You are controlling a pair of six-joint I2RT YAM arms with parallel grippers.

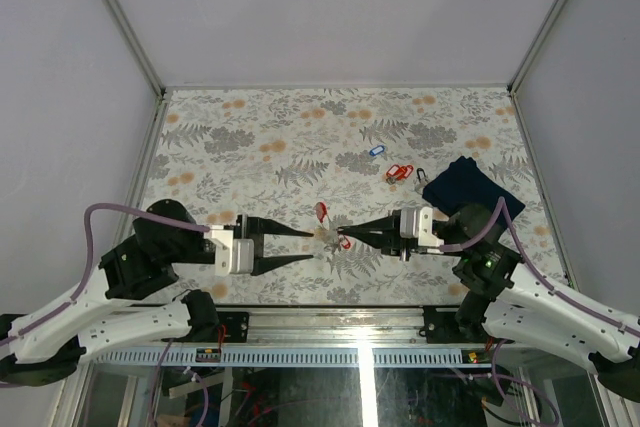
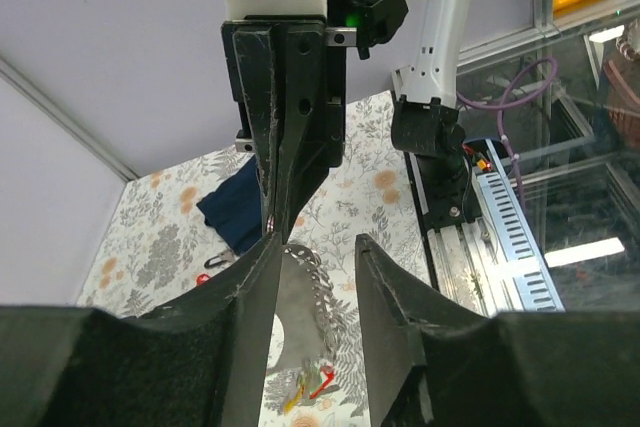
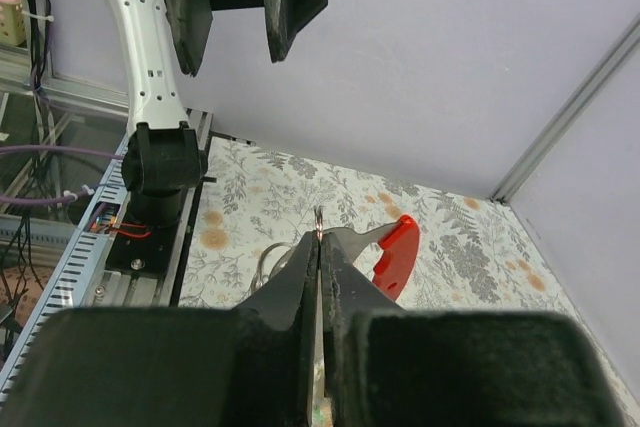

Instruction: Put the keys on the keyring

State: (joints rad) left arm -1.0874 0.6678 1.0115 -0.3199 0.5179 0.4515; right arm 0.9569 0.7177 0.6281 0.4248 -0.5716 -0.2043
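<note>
Jaws: left gripper (image 1: 312, 247) released, fingers apart, grasping nothing. Right gripper (image 1: 342, 234) clenched, tips pinching thin metal keyring (image 3: 317, 213).

Grippers point at each other, tips near but apart, above front middle of floral table (image 1: 250, 127).

Dark navy cloth (image 1: 470, 187) lies at right side, just behind right gripper.

Keys – red-tagged key (image 3: 398, 247) sits just beside right tips, at keyring. Loose keys (image 1: 398, 172) with red tags lie on table near cloth. Blue-tagged key (image 1: 376, 150) lies little farther back.
</note>
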